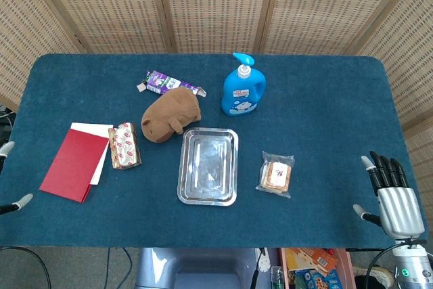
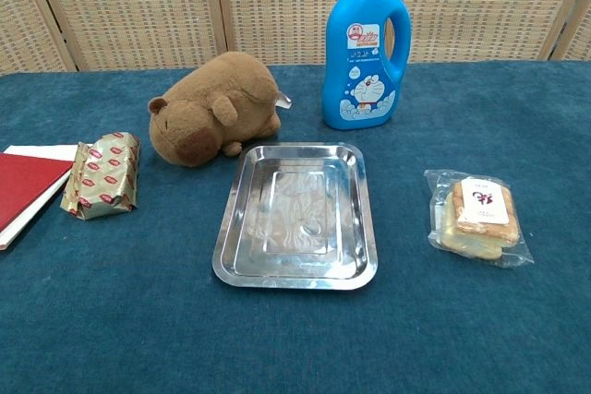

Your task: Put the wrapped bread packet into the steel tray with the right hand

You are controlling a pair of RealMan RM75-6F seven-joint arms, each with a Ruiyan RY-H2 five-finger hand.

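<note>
Bread packet is lying on the bench at the tray's three o'clock, untouched; the right hand is being held released. Slippery wrap could be fumbled.

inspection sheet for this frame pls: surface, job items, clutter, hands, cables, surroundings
Surface: table under blue cloth.
Job's things: wrapped bread packet lies right of the steel tray, apart from it; tray holds nothing.
Clutter: plush toy, blue pump bottle, foil snack pack, red folder, purple carton.
Hands: right hand open, fingers apart, at the table's right edge; left hand only fingertips visible.
Cables: dark cables below the front edge.
Surroundings: woven screen panels behind.
</note>
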